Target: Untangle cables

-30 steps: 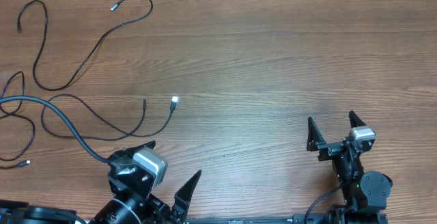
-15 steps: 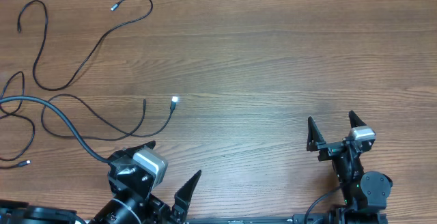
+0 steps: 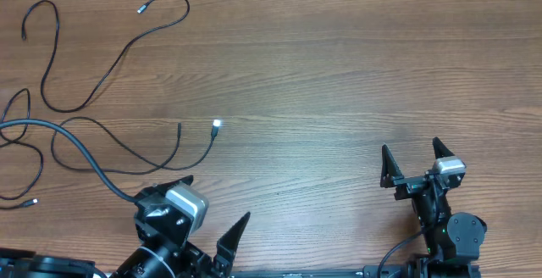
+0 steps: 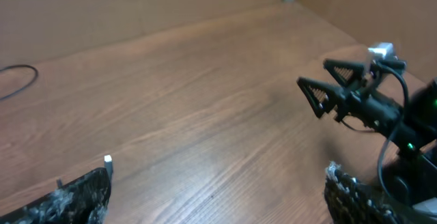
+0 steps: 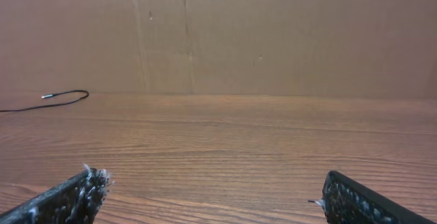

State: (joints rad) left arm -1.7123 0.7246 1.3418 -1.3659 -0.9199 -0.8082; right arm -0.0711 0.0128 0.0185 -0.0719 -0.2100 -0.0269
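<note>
Wooden desk (image 3: 339, 66) is mostly bare; cables (image 3: 127, 49) sprawl loose beyond and to the left of the left pincer (image 3: 218, 197), one silvery plug (image 3: 216, 125) just ahead of it; that pincer's spread wide, holding nothing; right pincer (image 3: 410, 145), well off to its right, same deal; looks mostly untangled to me, though the strands farthest left of it seem to cross.

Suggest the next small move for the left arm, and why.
Probably advance the left end effector toward the thin black cord with the silvery plug tip. That end effector is open and empty, the tip lies just ahead of it, and the cord appears to cross itself.
</note>
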